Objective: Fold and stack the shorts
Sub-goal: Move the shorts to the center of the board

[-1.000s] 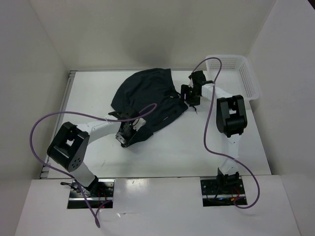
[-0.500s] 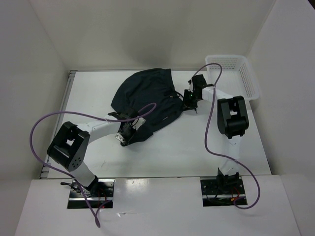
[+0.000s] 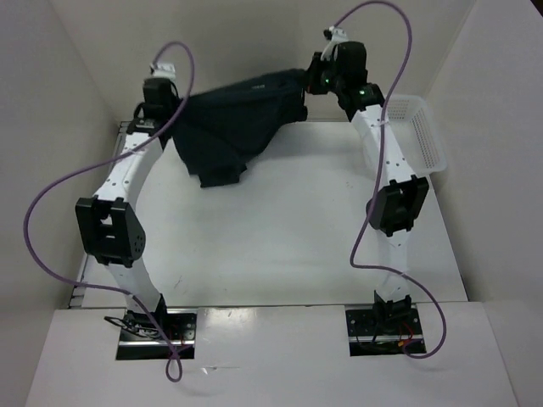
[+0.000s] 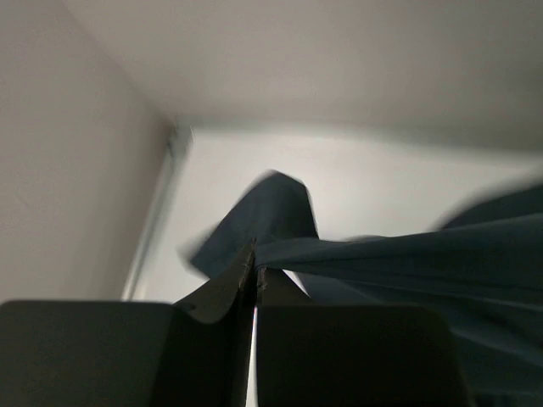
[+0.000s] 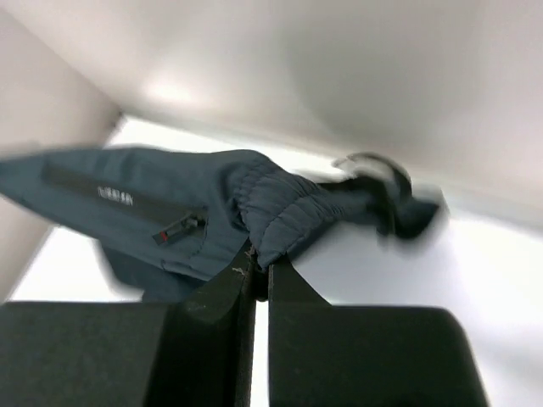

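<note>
The dark shorts [image 3: 237, 119] hang in the air over the back of the table, stretched between both arms. My left gripper [image 3: 174, 102] is shut on the cloth at its left end; in the left wrist view the fabric [image 4: 399, 250] runs off to the right from the closed fingertips [image 4: 254, 270], with a loose flap [image 4: 254, 220] hanging below. My right gripper [image 3: 310, 80] is shut on the gathered waistband [image 5: 288, 212] at the right end. The right wrist view shows a zipped pocket [image 5: 174, 227] on the shorts. The lower part droops toward the tabletop.
A white lattice basket [image 3: 420, 136] stands at the back right of the white table [image 3: 280, 237]. White walls enclose the table on three sides. Purple cables [image 3: 51, 203] loop off both arms.
Both grippers have closed on the shorts and lifted them from the table up toward the back wall. The arms have raised and spread apart, pulling the cloth taut between them.
</note>
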### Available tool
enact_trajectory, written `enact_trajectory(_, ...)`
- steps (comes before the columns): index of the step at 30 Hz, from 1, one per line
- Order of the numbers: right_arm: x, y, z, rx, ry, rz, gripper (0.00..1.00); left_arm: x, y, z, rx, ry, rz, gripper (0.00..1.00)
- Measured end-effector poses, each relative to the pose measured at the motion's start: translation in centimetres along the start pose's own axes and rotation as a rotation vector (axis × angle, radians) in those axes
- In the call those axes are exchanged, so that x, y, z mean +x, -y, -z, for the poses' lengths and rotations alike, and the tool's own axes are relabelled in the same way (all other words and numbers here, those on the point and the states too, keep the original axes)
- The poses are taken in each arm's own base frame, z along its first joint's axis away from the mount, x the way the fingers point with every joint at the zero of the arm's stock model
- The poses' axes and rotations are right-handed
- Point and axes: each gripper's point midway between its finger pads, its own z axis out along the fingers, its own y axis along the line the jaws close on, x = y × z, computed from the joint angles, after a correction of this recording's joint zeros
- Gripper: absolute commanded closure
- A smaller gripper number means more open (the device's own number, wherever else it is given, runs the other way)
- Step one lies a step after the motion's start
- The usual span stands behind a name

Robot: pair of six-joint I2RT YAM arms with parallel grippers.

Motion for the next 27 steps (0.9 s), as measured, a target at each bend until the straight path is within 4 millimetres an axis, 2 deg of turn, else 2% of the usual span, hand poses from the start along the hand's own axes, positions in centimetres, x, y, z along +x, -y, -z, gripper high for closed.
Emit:
enact_trajectory(1, -2.4, -1.3, 1.2, -0.021, 0.055, 0.033, 1.0, -3.7, -1.2, 0.8, -0.017, 0.085, 0.039, 1.0)
enact_trajectory(2, -3.9, -2.3, 2.3, -0.034, 0.088, 0.058, 1.0, -7.3, -2.0, 2.2, -0.028, 0.172, 0.074, 1.0)
enact_trajectory(4, -6.4, -3.8, 4.7, -0.05, 0.144, 0.106, 1.0, -11.5, -2.7, 5.5, -0.027, 0.281, 0.113, 1.0)
enact_trajectory(6, -7.8, -4.6, 7.4, -0.057, 0.171, 0.146, 1.0, -13.4, -2.8, 9.3, -0.009, 0.339, 0.128, 1.0)
enact_trajectory(8, -7.2, -5.0, 10.1, -0.067, 0.153, 0.175, 1.0, -12.9, -2.3, 12.5, 0.022, 0.355, 0.124, 1.0)
enact_trajectory(10, -5.0, -5.1, 12.4, -0.079, 0.105, 0.196, 1.0, -9.9, -1.7, 14.9, 0.049, 0.319, 0.093, 1.0)
enact_trajectory(11, -3.4, -5.1, 13.5, -0.084, 0.068, 0.201, 1.0, -7.6, -1.3, 16.1, 0.063, 0.286, 0.069, 1.0)
enact_trajectory(14, 3.9, -4.6, 16.3, -0.119, -0.083, 0.225, 1.0, 2.0, 0.9, 18.3, 0.125, 0.127, -0.062, 1.0)
enact_trajectory(18, 17.3, -2.7, 20.4, -0.148, -0.353, 0.217, 1.0, 15.5, 3.3, 21.1, 0.254, -0.152, -0.334, 1.0)
enact_trajectory(20, 23.5, -2.1, 23.3, -0.171, -0.49, 0.198, 1.0, 19.9, 3.7, 22.6, 0.331, -0.262, -0.426, 0.99)
enact_trajectory(21, 25.7, -2.1, 24.6, -0.181, -0.538, 0.19, 1.0, 21.5, 3.7, 23.3, 0.369, -0.314, -0.451, 0.98)
enact_trajectory(23, 27.7, -2.6, 26.6, -0.221, -0.589, 0.187, 1.0, 24.2, 3.7, 25.0, 0.452, -0.411, -0.481, 0.91)
enact_trajectory(25, 27.3, -3.2, 27.2, -0.256, -0.569, 0.224, 0.98, 25.6, 3.8, 26.4, 0.519, -0.48, -0.496, 0.81)
enact_trajectory(26, 27.1, -3.3, 27.4, -0.267, -0.557, 0.248, 0.95, 26.2, 3.9, 26.9, 0.544, -0.51, -0.501, 0.73)
enact_trajectory(27, 26.9, -3.3, 27.6, -0.275, -0.553, 0.271, 0.91, 26.6, 3.8, 27.3, 0.559, -0.534, -0.507, 0.56)
